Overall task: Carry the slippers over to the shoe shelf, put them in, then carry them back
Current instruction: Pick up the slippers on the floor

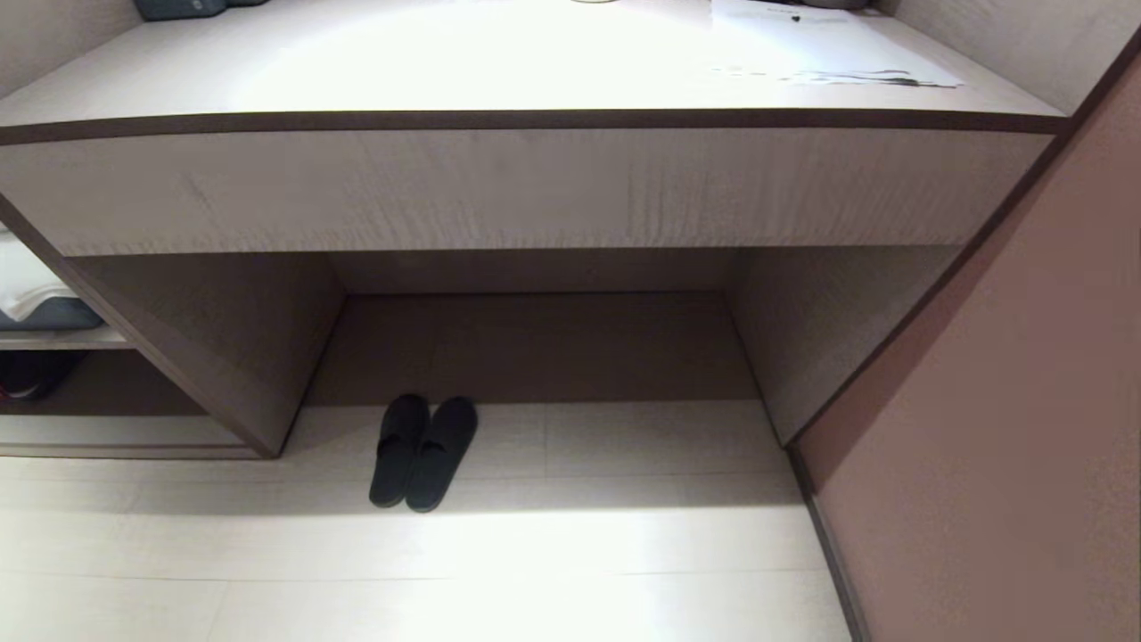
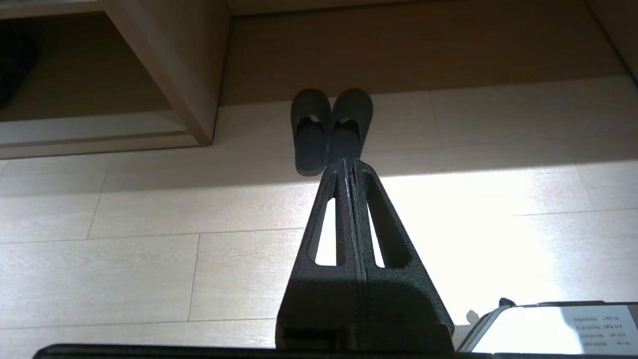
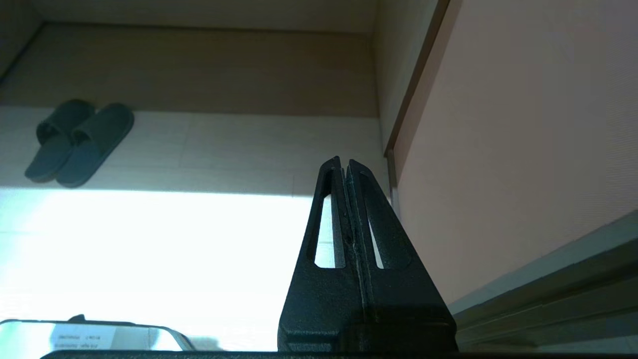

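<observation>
Nearest the robot, both arms hang parked over pale floor [image 1: 535, 571], out of the head view. The left gripper [image 2: 348, 164] has its fingers pressed together on nothing, and the right gripper [image 3: 344, 164] is likewise closed and empty. A little farther on lie the slippers [image 1: 423, 453], side by side and touching, toes pointing into the desk kneehole [image 1: 535, 348], heels just short of a bright patch of light. They sit left of centre, more in line with the left gripper than the right.

Beyond and to the left, past the desk's side panel [image 1: 223, 357], a low opening [image 1: 107, 392] shows, probably the shoe shelf, with something dark inside at its edge.

From here, closed fingers would only shove the thin fabric along the floor, so they must spread first. Pinching one slipper could leave its mate behind. Bending low risks the desk front [image 1: 535, 187] meeting the head or arms. Mistaking the kneehole for the shelf is another easy slip.
</observation>
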